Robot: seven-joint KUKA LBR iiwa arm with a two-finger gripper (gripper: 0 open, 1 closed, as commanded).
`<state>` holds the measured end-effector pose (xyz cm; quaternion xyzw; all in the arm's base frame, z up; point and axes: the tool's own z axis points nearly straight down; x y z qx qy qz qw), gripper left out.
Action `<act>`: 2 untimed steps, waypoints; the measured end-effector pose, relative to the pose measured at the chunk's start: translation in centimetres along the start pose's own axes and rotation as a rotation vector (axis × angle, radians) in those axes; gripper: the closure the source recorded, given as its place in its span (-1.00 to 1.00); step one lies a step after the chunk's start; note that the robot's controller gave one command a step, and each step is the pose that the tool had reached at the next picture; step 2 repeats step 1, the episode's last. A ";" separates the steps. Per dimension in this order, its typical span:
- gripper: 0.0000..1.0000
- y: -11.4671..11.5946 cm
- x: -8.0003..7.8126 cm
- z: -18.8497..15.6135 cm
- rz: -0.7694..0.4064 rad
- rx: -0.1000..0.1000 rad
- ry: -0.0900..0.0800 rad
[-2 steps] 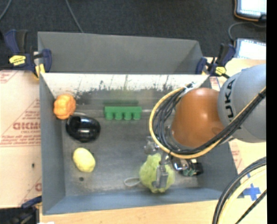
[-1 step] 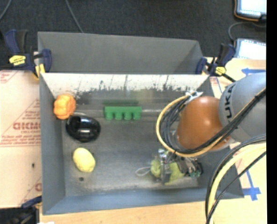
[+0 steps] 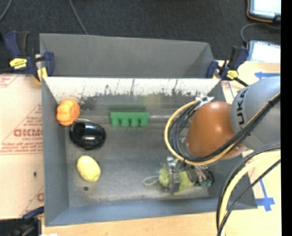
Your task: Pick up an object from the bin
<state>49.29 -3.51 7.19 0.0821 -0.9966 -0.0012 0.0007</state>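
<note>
My gripper is low in the bin's front right corner, under the arm's orange cover. Its metal fingers stand right at a yellow-green soft object with a pale loop sticking out to its left. Whether that object is between the fingers I cannot tell. A green block with several studs lies up the bin floor, left of the arm.
On the left side lie an orange ball in the far corner, a black rounded object below it, and a yellow lemon-like object nearer the front. The arm and its cables cover the bin's right side.
</note>
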 end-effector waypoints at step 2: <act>1.00 -2.0 -2.3 -17.6 -0.011 0.003 -0.010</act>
